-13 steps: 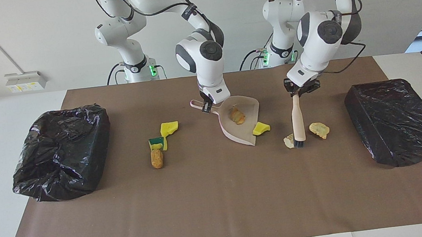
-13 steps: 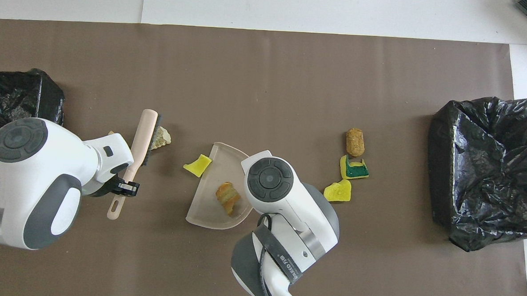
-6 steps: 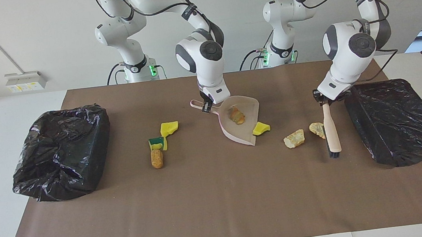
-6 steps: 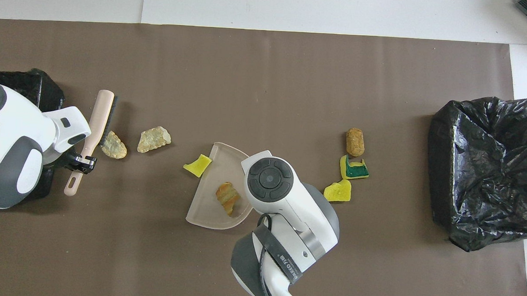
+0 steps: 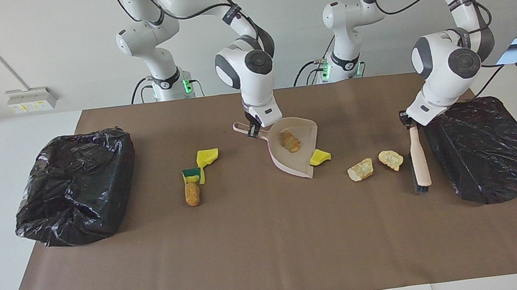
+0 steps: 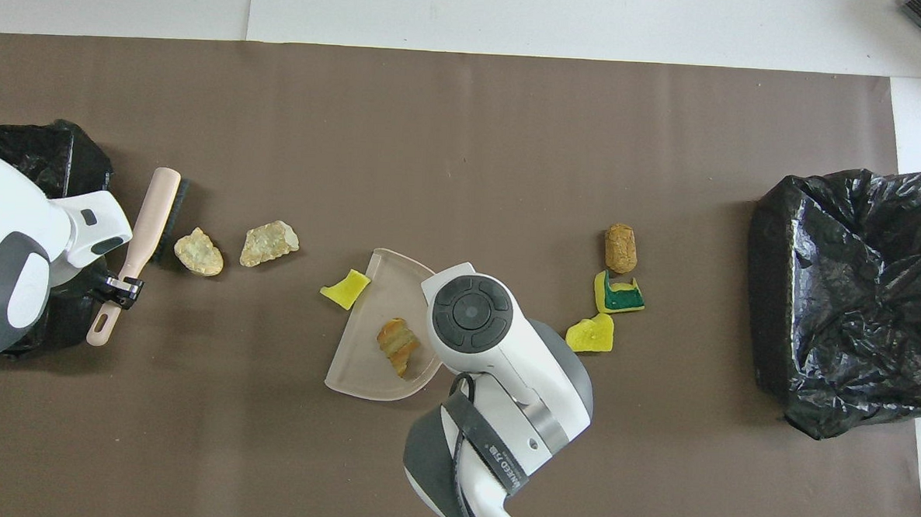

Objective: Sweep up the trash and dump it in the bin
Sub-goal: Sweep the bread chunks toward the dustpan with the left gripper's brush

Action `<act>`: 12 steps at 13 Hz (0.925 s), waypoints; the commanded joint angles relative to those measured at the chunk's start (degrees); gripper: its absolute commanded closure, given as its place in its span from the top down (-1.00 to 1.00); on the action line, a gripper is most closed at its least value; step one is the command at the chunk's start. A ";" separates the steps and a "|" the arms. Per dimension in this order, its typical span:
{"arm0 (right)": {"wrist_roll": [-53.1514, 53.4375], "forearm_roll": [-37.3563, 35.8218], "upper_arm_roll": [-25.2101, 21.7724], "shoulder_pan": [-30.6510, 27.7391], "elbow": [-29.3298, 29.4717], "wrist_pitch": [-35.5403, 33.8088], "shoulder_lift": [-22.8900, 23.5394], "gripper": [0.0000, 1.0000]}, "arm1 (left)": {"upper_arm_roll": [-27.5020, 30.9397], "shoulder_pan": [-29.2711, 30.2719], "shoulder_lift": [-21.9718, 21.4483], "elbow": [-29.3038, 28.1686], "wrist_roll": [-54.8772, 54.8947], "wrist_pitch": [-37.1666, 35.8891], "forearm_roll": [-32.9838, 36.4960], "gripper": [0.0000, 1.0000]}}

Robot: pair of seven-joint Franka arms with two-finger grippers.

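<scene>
table cover (image 5: 270,250): matt brown paper | bin bags (image 5: 73,185): glossy crinkled black plastic | dustpan (image 5: 303,132): smooth translucent plastic | brush (image 5: 418,158): pale wood

Band on the right arm (image 6: 491,452), overhead view: white lettering on a black strap, too small and slanted to read with certainty.
Bands on both arms, facing view: white marks on black straps, illegible.
Wall box (image 5: 31,99) beside the table: yellow labels, no words readable.
Table covering, bags, dustpan and brush: no text, brand or number visible.
</scene>
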 commanded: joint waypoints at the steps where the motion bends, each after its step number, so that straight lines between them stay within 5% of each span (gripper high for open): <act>1: -0.33 0.43 0.50 -0.41 -0.23 0.47 0.32 -1.00 | -0.08 -3.46 -0.87 -1.33 -0.04 -0.81 0.55 -1.00; 12: -0.33 0.43 0.50 -0.33 -0.50 0.03 -0.03 -1.00 | -0.26 -21.38 -7.28 -10.39 -0.74 -0.54 -9.45 -1.00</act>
